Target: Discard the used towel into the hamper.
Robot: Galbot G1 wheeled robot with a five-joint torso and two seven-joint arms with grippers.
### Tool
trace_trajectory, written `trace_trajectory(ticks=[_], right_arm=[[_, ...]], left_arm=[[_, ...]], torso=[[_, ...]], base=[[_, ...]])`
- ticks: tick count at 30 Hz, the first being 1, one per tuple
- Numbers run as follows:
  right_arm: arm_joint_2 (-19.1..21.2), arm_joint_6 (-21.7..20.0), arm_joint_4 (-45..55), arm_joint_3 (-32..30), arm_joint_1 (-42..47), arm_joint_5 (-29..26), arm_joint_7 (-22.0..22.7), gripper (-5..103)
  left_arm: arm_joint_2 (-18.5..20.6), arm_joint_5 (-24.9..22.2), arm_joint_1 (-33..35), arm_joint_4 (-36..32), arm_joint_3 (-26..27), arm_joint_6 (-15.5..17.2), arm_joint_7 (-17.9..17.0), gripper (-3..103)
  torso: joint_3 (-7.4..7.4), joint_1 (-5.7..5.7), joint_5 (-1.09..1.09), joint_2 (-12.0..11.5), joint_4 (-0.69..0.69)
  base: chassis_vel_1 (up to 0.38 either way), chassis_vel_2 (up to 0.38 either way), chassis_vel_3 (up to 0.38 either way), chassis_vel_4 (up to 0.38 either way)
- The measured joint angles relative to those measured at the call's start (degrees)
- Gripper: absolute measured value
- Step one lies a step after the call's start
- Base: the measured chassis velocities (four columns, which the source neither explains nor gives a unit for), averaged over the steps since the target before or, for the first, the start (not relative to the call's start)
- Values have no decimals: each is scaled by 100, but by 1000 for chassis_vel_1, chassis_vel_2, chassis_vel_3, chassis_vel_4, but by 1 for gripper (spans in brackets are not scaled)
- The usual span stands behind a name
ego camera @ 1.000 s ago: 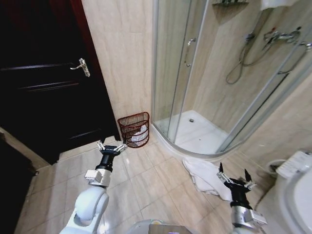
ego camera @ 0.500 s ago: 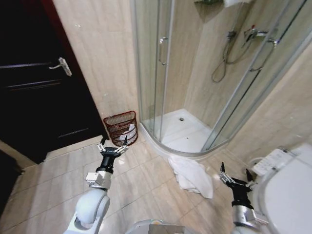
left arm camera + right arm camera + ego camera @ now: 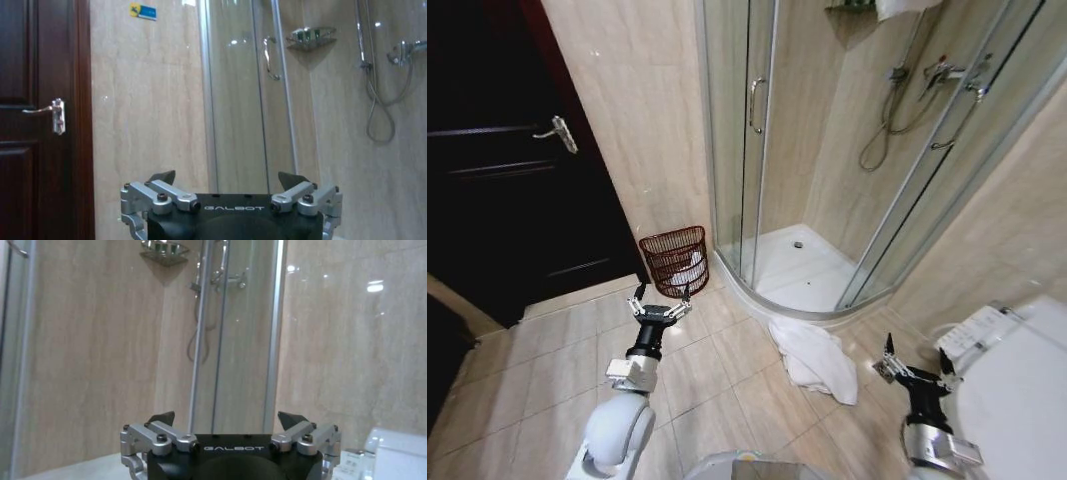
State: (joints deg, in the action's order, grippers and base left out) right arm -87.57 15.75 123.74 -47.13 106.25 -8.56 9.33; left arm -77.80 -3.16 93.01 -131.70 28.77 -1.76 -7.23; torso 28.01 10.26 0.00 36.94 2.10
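A crumpled white towel (image 3: pixel 813 358) lies on the beige floor tiles just outside the shower's curved step. The hamper (image 3: pixel 675 259), a small reddish-brown ribbed basket with something white inside, stands against the wall between the dark door and the shower. My left gripper (image 3: pixel 660 297) is raised and open, a little in front of the hamper; its spread fingers (image 3: pixel 162 177) hold nothing. My right gripper (image 3: pixel 916 364) is open too, to the right of the towel and apart from it, its fingers (image 3: pixel 292 419) spread on nothing.
A dark wooden door (image 3: pixel 507 170) with a metal handle fills the left. The glass shower enclosure (image 3: pixel 757 150) with its white tray (image 3: pixel 802 262) stands ahead. A white toilet (image 3: pixel 1012 390) sits close on the right. Open floor tiles lie between towel and hamper.
The whole head view has shifted: the hamper, shower and towel slid left in the picture and the toilet came in larger on the right. Both grippers stay open and held up.
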Motion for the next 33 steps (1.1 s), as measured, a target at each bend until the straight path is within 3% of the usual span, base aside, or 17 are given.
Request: trace_trajectory(ticks=[13, 19, 33], right_arm=[[95, 9, -62, -133, -62, -191, 30, 100], [105, 4, -158, -108, -126, -233, 15, 100], [178, -11, -275, -107, -219, -320, -22, 100]], left_arm=[[58, -15, -112, 36, -154, 60, -115, 100], [83, -446, -162, 43, -250, 116, -126, 100], [137, -510, -247, 168, -350, 139, 30, 100]], torso=[[1, 2, 0, 0, -2], [5, 4, -1, 8, -2], [137, 109, 0, 248, -1]], base=[[-54, -43, -32, -40], [0, 0, 0, 0], [0, 0, 0, 0]])
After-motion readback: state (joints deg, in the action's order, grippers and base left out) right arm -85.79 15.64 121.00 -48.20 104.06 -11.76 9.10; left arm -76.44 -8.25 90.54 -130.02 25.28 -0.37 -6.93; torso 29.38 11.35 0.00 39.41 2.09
